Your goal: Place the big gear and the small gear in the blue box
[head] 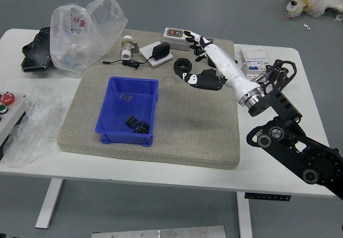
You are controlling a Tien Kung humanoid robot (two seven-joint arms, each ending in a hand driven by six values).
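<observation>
My right hand (188, 56) hangs over the board's upper right with thumb and fingers spread, holding nothing. It is right of the blue box (113, 132), apart from it. Two dark toothed gears lie close together at the box's lower right: one gear (131, 121) slightly higher, the other gear (142, 127) by the near wall. Which is bigger is hard to tell. A small metallic piece (126, 97) lies farther back in the box.
Behind my hand are a black ring (183, 65), mostly hidden black items and a grey switch box (176, 37). An adapter (161, 50) with cable, a white-capped fitting (127, 45) and plastic bags (80, 34) stand left. White boxes (254, 58) are right.
</observation>
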